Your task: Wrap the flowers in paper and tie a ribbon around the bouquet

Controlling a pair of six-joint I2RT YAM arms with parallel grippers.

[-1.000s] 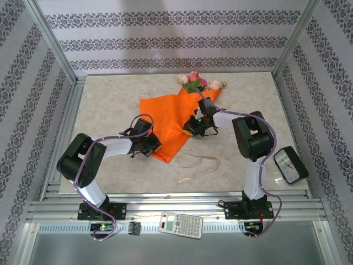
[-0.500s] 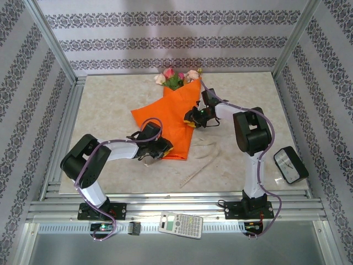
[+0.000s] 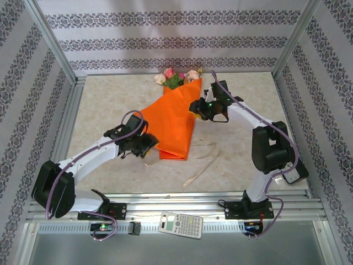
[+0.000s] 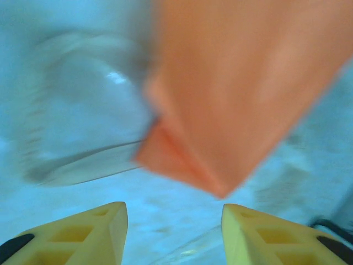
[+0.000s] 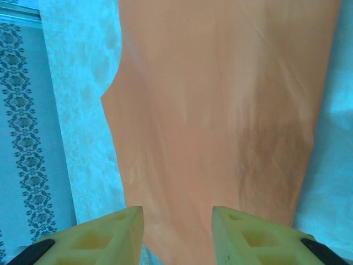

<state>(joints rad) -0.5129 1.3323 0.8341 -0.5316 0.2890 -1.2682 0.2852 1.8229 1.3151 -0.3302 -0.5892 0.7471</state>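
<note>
Both grippers let go of the turned bouquet; ribbon not yet tied

The left gripper [image 4: 174, 212] and right gripper [image 5: 177, 218] now stand spread and empty, the bouquet [image 3: 177, 122] having swung round: its narrow tip lies just ahead of the left fingers, its flank beneath the right. Wrapping looks done, tying remains. Counted: one bouquet, about four rose heads [image 3: 176, 77], one loose ribbon [image 3: 198, 172] nearer the bases than both grippers

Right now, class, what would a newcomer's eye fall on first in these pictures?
The bright orange bouquet lies across the middle of the table, the flowers at its wide end toward the back wall. The left end effector sits by its narrow tip, the right end effector beside its wider half, both open.
</note>
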